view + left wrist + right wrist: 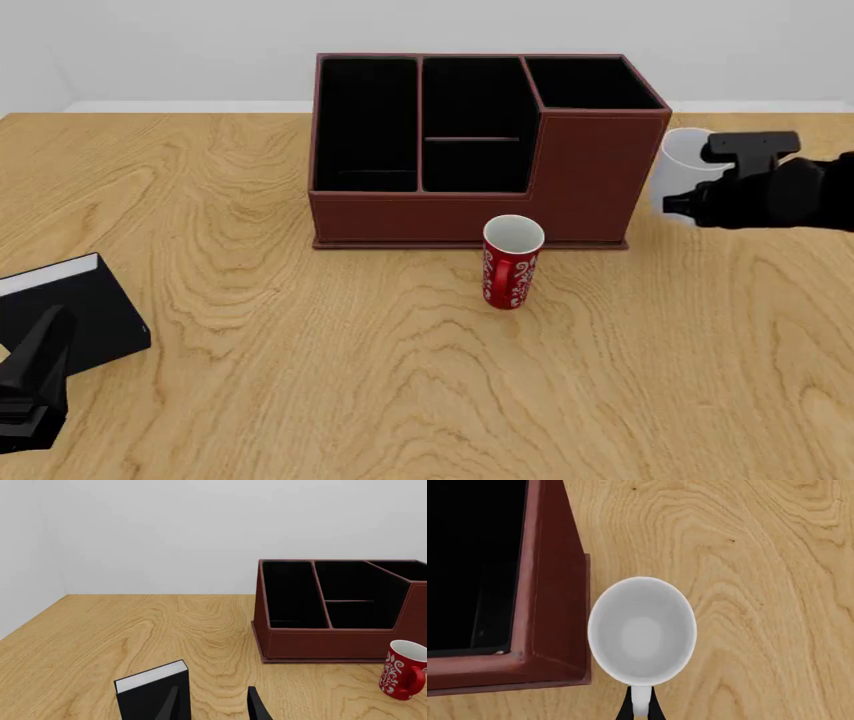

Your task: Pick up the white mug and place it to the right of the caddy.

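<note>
The white mug (642, 630) stands upright just right of the caddy (550, 605), close to its right wall and apart from it. My right gripper (639, 707) looks straight down on it, fingers shut on the mug's handle. In the front view the mug (683, 160) shows beside the caddy (467, 210), with the right gripper (681, 200) at its near side. I cannot tell whether the mug rests on the table. My left gripper (213, 707) is open and empty, low at the near left (34, 370).
A slim red cup with white patterns (511, 262) stands in front of the caddy's middle; it also shows in the left wrist view (403, 670). A small black box with a white edge (74, 310) lies right by the left gripper.
</note>
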Robot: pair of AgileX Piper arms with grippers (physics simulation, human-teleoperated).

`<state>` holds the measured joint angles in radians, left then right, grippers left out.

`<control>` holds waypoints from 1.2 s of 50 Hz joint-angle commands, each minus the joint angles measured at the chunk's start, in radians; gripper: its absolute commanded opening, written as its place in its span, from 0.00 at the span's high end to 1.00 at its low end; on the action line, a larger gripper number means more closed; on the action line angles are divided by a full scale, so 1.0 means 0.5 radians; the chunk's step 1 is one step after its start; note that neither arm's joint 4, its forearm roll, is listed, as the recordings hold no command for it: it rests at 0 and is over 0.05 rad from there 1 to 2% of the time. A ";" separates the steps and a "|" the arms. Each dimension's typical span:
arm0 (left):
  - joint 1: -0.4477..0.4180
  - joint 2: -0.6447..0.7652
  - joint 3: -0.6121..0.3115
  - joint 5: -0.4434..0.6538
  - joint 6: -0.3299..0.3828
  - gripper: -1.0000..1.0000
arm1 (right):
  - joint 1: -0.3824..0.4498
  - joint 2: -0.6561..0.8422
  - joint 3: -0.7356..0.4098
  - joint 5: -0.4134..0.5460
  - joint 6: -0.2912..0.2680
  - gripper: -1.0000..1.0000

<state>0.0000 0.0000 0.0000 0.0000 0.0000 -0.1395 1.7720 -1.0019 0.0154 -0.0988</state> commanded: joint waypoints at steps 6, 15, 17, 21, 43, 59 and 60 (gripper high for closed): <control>0.000 0.000 0.000 0.000 0.000 0.00 | 0.008 0.020 -0.007 -0.019 0.024 1.00; 0.000 0.000 0.000 0.000 0.000 0.00 | 0.005 0.035 0.005 -0.034 0.025 1.00; 0.000 0.000 0.000 0.000 0.000 0.00 | 0.008 0.038 0.005 -0.033 0.029 1.00; 0.000 0.000 0.000 0.000 0.000 0.00 | 0.002 0.041 0.007 -0.032 0.025 1.00; 0.000 0.000 0.000 0.000 0.000 0.00 | -0.005 0.123 0.017 -0.085 0.017 1.00; 0.000 0.000 0.000 0.000 0.000 0.00 | 0.002 0.143 0.024 -0.100 0.025 1.00; 0.000 0.000 0.000 0.000 0.000 0.00 | 0.003 0.147 0.026 -0.102 0.028 1.00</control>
<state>0.0000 0.0000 0.0000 0.0000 0.0000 -0.1384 1.8396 -0.9881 -0.0276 -0.0950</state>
